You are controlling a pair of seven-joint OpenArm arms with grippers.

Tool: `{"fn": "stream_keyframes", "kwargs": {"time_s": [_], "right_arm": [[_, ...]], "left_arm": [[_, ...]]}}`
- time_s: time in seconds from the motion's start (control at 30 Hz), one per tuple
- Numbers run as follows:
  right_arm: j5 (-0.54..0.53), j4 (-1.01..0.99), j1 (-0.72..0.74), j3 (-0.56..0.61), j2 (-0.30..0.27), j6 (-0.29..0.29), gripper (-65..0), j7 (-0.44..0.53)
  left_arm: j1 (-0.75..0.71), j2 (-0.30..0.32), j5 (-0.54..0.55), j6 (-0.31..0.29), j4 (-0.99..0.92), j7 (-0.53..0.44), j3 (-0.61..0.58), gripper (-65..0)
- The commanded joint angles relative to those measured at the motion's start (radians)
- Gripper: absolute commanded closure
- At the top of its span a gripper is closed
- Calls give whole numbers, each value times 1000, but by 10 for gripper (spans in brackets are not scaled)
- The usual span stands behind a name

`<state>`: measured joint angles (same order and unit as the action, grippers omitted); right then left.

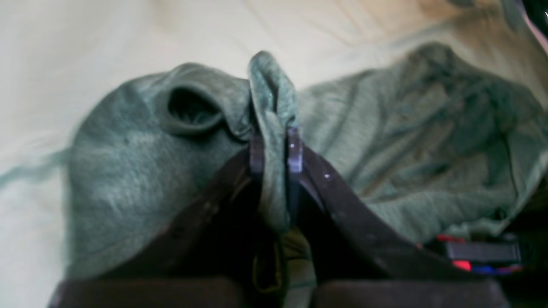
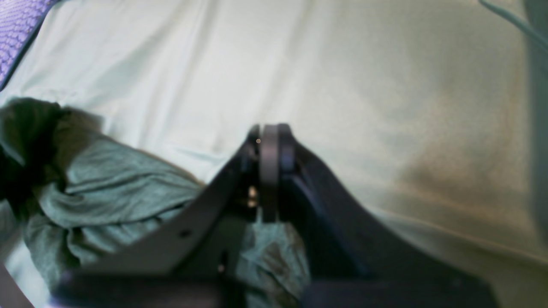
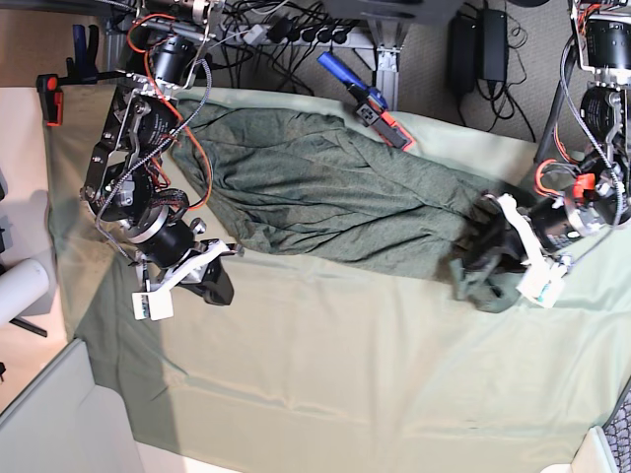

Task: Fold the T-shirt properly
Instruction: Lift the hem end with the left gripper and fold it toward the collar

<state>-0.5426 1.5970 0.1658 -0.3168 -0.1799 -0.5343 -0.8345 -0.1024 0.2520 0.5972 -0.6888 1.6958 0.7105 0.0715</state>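
The T-shirt (image 3: 345,207), dark grey-green and wrinkled, lies stretched across the back half of the table from left to right. My left gripper (image 3: 483,251) is at its right end, shut on a bunched fold of the T-shirt (image 1: 128,171). In the left wrist view that fold sticks up between the fingertips of the left gripper (image 1: 276,141). My right gripper (image 3: 217,286) sits at the shirt's near left corner. In the right wrist view the right gripper (image 2: 269,137) is shut, with T-shirt (image 2: 107,192) cloth showing between the finger bases.
A pale green table cloth (image 3: 345,374) covers the table. A blue and red tool (image 3: 360,94) lies at the back edge, with cables behind it. A red clamp (image 3: 49,99) grips the back left corner. A white roll (image 3: 20,286) stands off the left edge.
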Motion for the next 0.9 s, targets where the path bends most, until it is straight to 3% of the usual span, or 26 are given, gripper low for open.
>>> {"fn": "stream_keyframes", "kwargs": {"time_s": [0.0,0.1,0.23,0.27,0.3,0.57,0.73,0.87], "right_arm": [[-14,17,19,-5,-8,-5,0,26],[-15,17,19,-5,-8,-5,0,26],[-15,17,19,-5,-8,-5,0,26],[-15,17,19,-5,-8,-5,0,26],[-15,17,19,-5,-8,-5,0,26],[-14,17,19,-5,-8,-5,0,26],[16,17,19,-8,-9,-4,0,26],[26,17,19,-79,-8,-1,0,-8]], "left_arm": [[13,9,4,-9,19,-18,-18,0],[13,8,-26,-9,19,-19,-68,0],[13,9,-24,-9,19,-18,-111,-351],[10,9,-24,-9,18,-18,-123,-412],[10,9,-24,-9,18,-18,-135,-432],[11,9,9,-9,18,-47,-188,-432],[17,9,17,-9,20,-56,-140,-431],[16,9,101,-9,21,-36,-78,-430]]}}
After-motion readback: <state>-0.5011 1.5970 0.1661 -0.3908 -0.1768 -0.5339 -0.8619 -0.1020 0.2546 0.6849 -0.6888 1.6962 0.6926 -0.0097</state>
